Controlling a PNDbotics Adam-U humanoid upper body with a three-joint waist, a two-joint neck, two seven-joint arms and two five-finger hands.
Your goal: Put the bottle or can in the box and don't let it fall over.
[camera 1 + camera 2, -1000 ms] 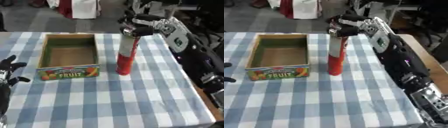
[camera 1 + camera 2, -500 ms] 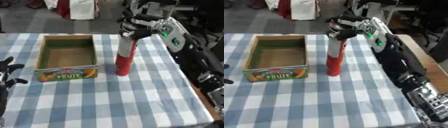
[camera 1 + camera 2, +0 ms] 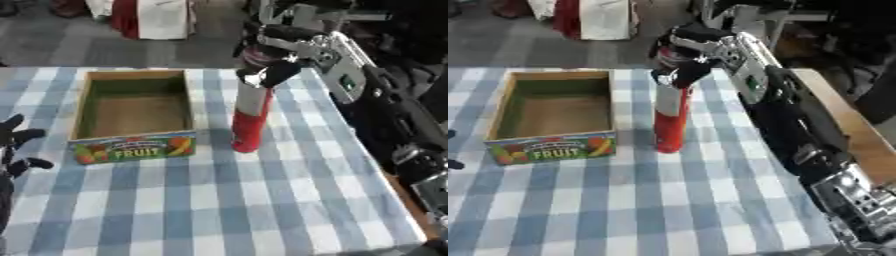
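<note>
**Tall can gripped at its top, standing beside the fruit box**

Left eye view: a surface [image 3: 262,200] covered with a blue-and-white checked cloth fills most of the frame, with grey floor and a white-and-red shape beyond its far edge. The right robot hand [image 3: 276,55] comes in from the upper right, and its fingers are curled round the top of a tall red-and-white can [image 3: 249,120]. The can stands on the cloth just right of the box [image 3: 131,112], slightly tilted, its base near the box's front right corner but apart from it. The box is an open cardboard tray with "FRUIT" printed on its front wall; nothing lies inside it. The left robot hand [image 3: 17,147] rests at the left edge, left of the box, fingers spread and relaxed, holding nothing.

Right eye view: the same grasp shows, dark fingers [image 3: 689,72] wrapped over the can's cap. Only dark fingertips of the left robot hand show at the left edge.
</note>
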